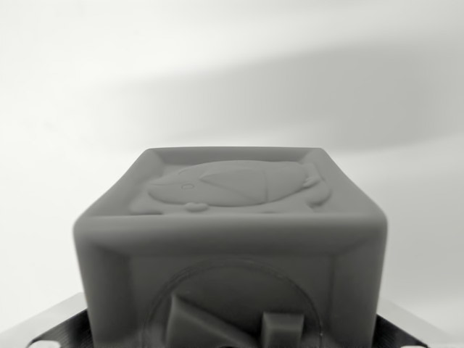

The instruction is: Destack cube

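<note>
Grey embossed cube [232, 239] fills the view, possibly between blurred pincer [232, 335] fingers

The grey cube [230, 246] fills the lower middle of the wrist view, blocking the path straight ahead. Above it and to both sides the pale surface [65, 109] lies open, with only a soft shadow across the upper right.

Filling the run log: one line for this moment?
view: wrist | cube: close, centred, embossed top | gripper: fingertips unseen, state unclear | backdrop: plain white
</note>
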